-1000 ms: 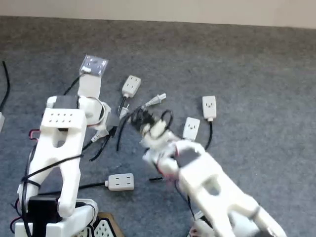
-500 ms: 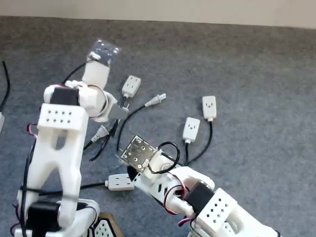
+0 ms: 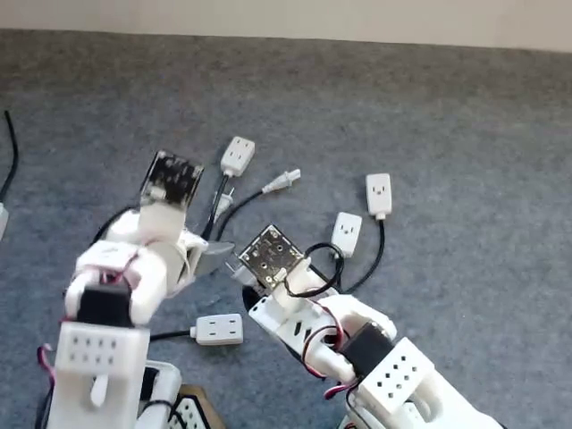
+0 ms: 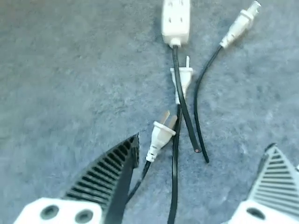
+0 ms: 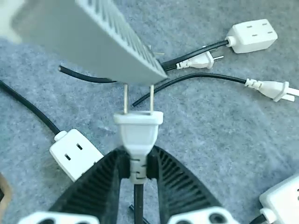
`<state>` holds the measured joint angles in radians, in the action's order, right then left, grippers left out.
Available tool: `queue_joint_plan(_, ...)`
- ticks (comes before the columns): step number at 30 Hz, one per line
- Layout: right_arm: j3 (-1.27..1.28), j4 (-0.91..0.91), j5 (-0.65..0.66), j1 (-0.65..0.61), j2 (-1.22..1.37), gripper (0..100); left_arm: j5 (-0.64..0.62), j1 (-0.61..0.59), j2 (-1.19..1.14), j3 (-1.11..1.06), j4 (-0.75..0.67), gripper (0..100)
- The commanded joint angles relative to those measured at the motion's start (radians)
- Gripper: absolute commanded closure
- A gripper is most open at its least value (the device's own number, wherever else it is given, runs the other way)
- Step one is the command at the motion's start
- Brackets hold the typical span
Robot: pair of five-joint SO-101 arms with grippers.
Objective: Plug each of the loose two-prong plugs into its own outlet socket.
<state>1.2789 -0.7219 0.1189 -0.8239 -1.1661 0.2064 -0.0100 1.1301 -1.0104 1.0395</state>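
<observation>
The worktop (image 3: 465,134) is covered from left to right with a grey, short-piled, felt-like carpet, flecked lighter and darker. Along its far edge runs a pale cream band (image 3: 357,16), flat and unmarked; whether it is a wall or a skirting cannot be told. At the near edge, left of the middle, a small corner of brown board (image 3: 201,398) shows against the grey. The light is soft and even, and the shadows on the carpet are faint.
</observation>
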Motion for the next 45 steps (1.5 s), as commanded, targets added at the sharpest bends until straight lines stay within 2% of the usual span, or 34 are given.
queue_joint_plan(1, -0.01, 0.002, -0.014, 0.016, -0.015, 99.3, -0.08, 0.015, 0.173, -0.044, -0.02, 61)
queue_joint_plan(11, -0.008, 0.001, -0.009, 0.018, -0.013, 99.3, -0.086, 0.056, 0.211, -0.05, -0.011, 61)
queue_joint_plan(15, -0.016, -0.004, -0.008, 0.022, -0.013, 99.3, -0.081, 0.09, 0.214, -0.133, -0.005, 61)
queue_joint_plan(20, -0.134, -0.108, -0.003, 0.071, -0.013, 99.3, -0.08, 0.113, 0.22, -0.24, -0.028, 61)
queue_joint_plan(24, -0.275, -0.2, 0.04, 0.12, -0.013, 99.3, -0.08, 0.114, 0.213, -0.249, -0.034, 61)
queue_joint_plan(29, -0.427, -0.3, 0.051, 0.125, -0.012, 99.3, -0.08, 0.116, 0.213, -0.263, -0.034, 61)
queue_joint_plan(35, -0.41, -0.303, 0.048, 0.124, -0.012, 99.3, -0.08, 0.162, 0.213, -0.265, -0.032, 61)
queue_joint_plan(41, -0.335, -0.326, 0.063, 0.134, -0.012, 99.3, -0.08, 0.084, 0.22, -0.249, -0.032, 61)
queue_joint_plan(45, -0.217, -0.343, 0.149, 0.225, -0.012, 99.3, -0.08, 0.002, 0.211, -0.209, -0.026, 61)
